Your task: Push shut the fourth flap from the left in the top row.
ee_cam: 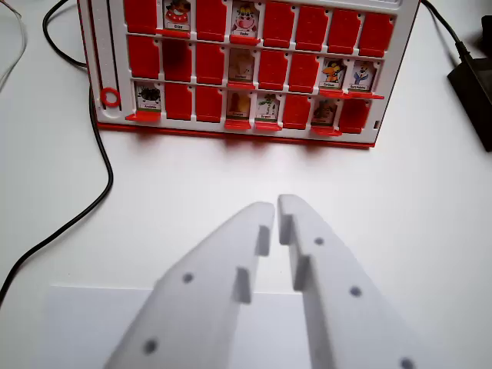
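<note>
Wrist view shows one red and white plastic game board [246, 132] with three rows of red flaps, several of them open on picture cards. One white plastic pincer [276, 206] is nearly clenched, a thin slit between its tips, holding nothing. The top-row cow card flap [244, 19] lies far ahead of the pincer, slightly to the wrist view's left. One black cable [100, 154] runs ahead-left.

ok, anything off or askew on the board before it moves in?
Nothing looks damaged. The red board sits slightly skewed, its front edge dropping toward the wrist view's right. A black cable runs close by its left corner. The gripper hangs well short.
</note>
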Controlling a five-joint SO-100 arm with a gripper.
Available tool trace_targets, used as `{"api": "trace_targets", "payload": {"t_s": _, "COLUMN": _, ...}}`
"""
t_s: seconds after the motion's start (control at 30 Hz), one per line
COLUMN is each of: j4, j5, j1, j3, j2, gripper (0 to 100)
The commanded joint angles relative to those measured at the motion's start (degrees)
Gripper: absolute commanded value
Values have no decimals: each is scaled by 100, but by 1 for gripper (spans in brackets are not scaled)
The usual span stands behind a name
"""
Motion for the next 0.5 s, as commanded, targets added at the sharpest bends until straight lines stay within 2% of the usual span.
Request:
{"api": "trace_targets", "payload": {"t_s": 0.0, "j4": -114, "j5": -44, "j1": -79, "j3": -44, "j2": 9, "gripper": 0}}
{"api": "trace_targets", "payload": {"t_s": 0.47, "j4": -79, "j5": -35, "j1": -79, "j3": -35, "j2": 35, "gripper": 0}}
